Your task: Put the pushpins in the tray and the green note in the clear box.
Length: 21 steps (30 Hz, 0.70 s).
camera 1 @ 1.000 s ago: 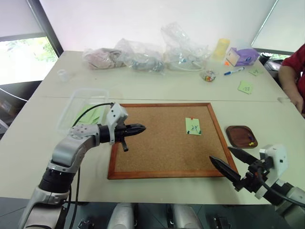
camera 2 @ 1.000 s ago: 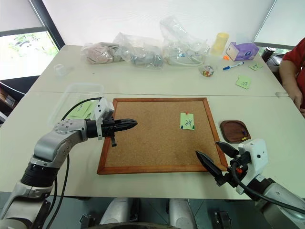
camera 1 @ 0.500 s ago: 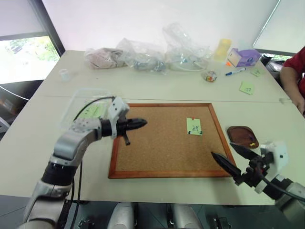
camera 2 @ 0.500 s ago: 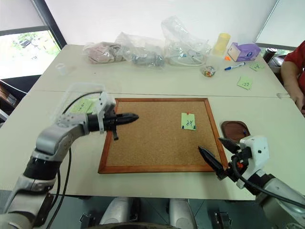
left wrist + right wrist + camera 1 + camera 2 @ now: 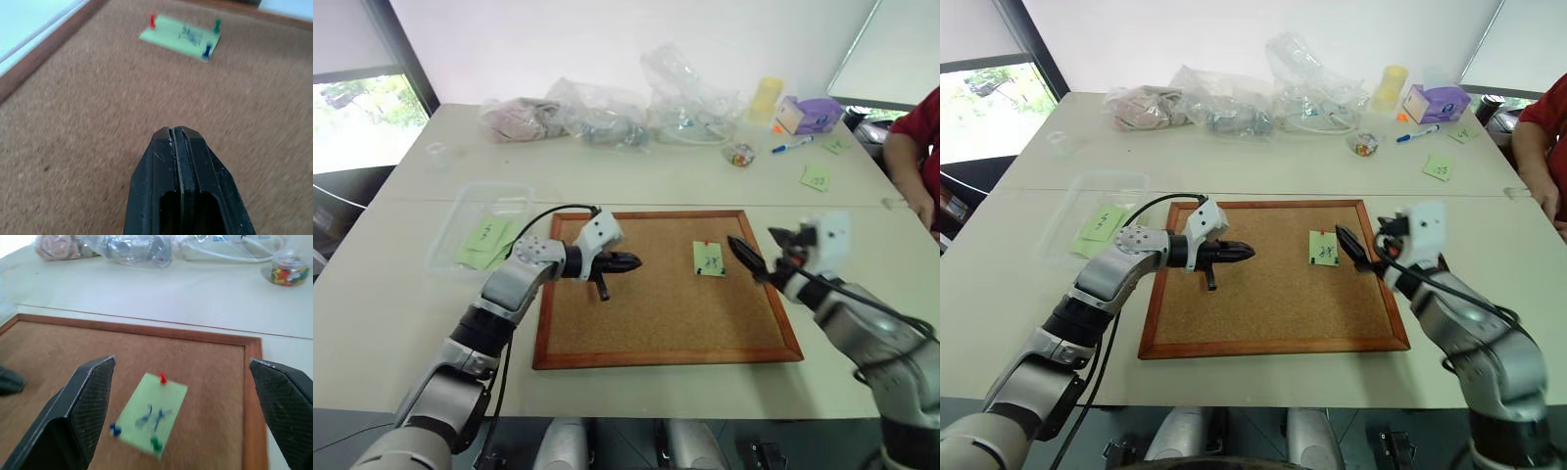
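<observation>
The green note lies on the cork board, held by three pushpins: red, blue and green. My right gripper hovers open just right of the note, over the board's right edge, its fingers pointing at the note. My left gripper is shut and empty above the board's middle, pointing toward the note from the left. The clear box sits left of the board with green notes inside. My right arm hides the tray.
Wrinkly plastic bags, a jar of pins, a yellow cup, a purple box, a marker and loose green notes line the table's back. A person's red sleeve is at the far right.
My right gripper went from the table's front edge forward to the note's right side, covering the tray. My left gripper slid right over the board, still shut.
</observation>
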Available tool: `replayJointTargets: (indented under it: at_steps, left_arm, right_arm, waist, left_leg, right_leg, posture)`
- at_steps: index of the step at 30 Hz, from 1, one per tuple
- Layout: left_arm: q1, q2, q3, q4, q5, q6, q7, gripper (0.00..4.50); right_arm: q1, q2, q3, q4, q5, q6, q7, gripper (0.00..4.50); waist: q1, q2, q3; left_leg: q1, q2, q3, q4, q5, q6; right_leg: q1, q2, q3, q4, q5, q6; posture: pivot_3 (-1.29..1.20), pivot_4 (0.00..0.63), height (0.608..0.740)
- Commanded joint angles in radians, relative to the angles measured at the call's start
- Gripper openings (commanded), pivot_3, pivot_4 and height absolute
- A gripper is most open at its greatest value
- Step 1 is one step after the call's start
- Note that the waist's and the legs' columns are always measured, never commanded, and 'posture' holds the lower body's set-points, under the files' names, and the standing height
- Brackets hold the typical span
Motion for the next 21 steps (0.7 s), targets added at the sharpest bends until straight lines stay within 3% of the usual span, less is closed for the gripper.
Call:
replayJointTargets:
  at_steps: [1, 7, 17, 21]
  left_arm:
    - [0.01, 0.027, -0.013, -0.012, 0.046, -0.037, -0.021, 0.0]
    - [0.028, 0.021, -0.012, -0.022, 0.073, -0.02, -0.007, 0.0]
    - [0.059, 0.003, -0.002, -0.067, 0.074, 0.009, 0.011, 0.0]
    - [0.065, 0.0, 0.001, -0.078, 0.078, 0.016, 0.015, 0.0]
  right_arm:
    - [-0.072, 0.029, 0.07, 0.088, -0.087, -0.018, 0.027, 4.43]
    - [-0.165, 0.054, 0.149, 0.235, -0.195, -0.021, 0.093, 4.43]
    - [-0.215, 0.092, 0.145, 0.335, -0.254, -0.014, 0.17, 4.43]
    - [-0.217, 0.105, 0.136, 0.354, -0.272, -0.011, 0.179, 2.66]
  waist:
    - [0.002, 0.0, 0.0]
    - [0.001, 0.0, 0.0]
    - [0.003, 0.0, 0.0]
    - [0.003, 0.0, 0.0]
  left_leg:
    - [0.0, 0.0, 0.0, 0.0, 0.0, 0.0]
    - [-0.001, 0.0, 0.001, 0.0, 0.0, 0.0]
    - [0.0, 0.0, 0.0, 0.0, 0.0, 0.0]
    - [0.0, 0.0, 0.0, 0.0, 0.0, 0.0]
  right_leg:
    - [0.0, 0.0, 0.0, 0.0, 0.0, 0.0]
    - [0.0, -0.001, 0.0, 0.0, 0.0, 0.0]
    - [0.0, -0.001, 0.0, 0.001, 0.0, 0.0]
    - [0.0, -0.001, 0.0, 0.001, 0.0, 0.0]
  posture:
    - [0.0, 0.15, 0.737]
    - [0.0, 0.15, 0.737]
    - [0.0, 0.15, 0.737]
    - [0.0, 0.15, 0.737]
